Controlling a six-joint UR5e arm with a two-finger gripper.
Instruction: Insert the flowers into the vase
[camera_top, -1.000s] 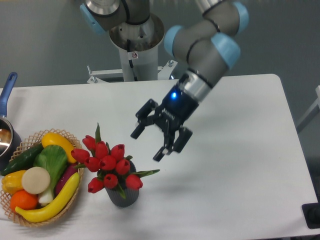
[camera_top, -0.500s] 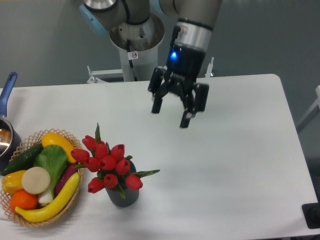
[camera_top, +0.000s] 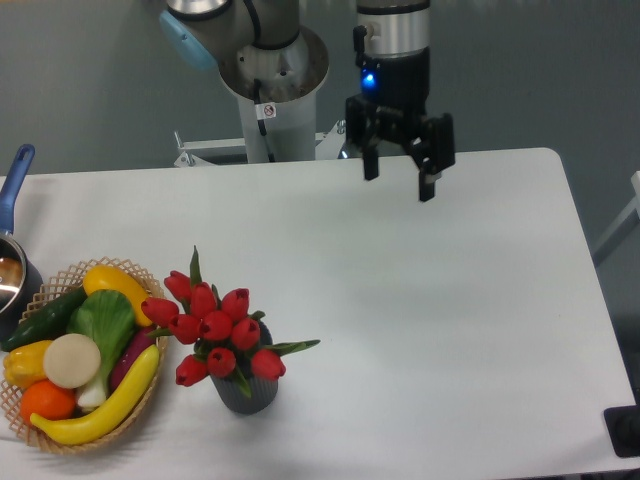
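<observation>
The flowers (camera_top: 215, 325), a tight bunch of red tulip buds with narrow green leaves, stand upright in the vase (camera_top: 244, 392), a small dark grey cylinder near the table's front left. The buds spread wider than the vase and hide its mouth. My gripper (camera_top: 398, 182) hangs open and empty high over the back of the table, far up and to the right of the flowers, fingers pointing down.
A wicker basket (camera_top: 60, 445) of toy fruit and vegetables sits left of the vase, almost touching the flowers. A blue-handled metal pot (camera_top: 12, 262) is at the left edge. The robot base (camera_top: 270, 75) stands behind the table.
The gripper, open throughout, has risen and pulled back to the right, from just beside the flowers to the table's far edge. Flowers and vase have not moved.
</observation>
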